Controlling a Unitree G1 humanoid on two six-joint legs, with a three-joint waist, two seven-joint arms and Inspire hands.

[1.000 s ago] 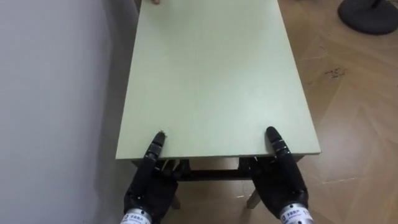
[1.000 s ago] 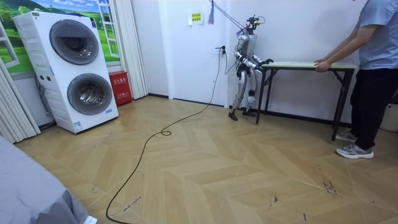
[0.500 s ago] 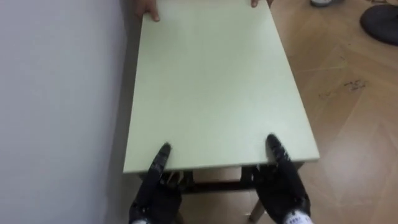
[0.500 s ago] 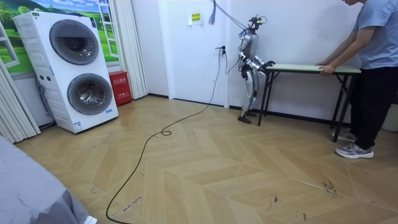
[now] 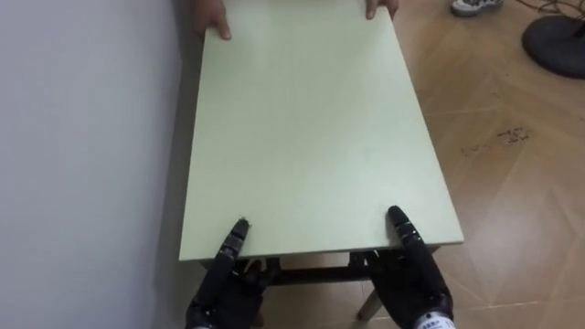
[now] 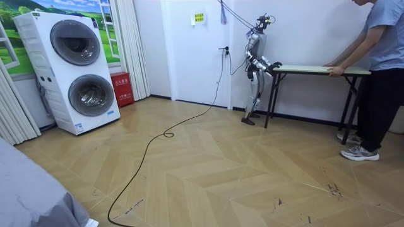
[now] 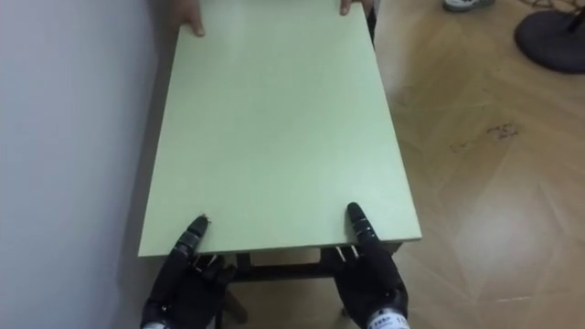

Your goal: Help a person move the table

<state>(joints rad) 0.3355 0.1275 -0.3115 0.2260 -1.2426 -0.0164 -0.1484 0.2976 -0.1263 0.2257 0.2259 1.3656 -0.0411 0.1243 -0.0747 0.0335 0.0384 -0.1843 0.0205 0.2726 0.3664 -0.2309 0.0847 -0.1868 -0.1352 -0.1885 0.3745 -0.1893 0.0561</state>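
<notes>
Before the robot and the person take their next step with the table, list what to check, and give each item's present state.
1. The left hand is at the near edge of the table: ok.
2. The right hand is at the near edge, toward the other corner: ok.
3. Grip of both hands beneath the top: cannot tell.
4. The person's hands are on the far edge: ok, both rest there.
5. Gap between the table and the wall on the robot's left: ok, but narrow.
6. The dark round base on the floor at the far right: ok, apart from the table.
</notes>
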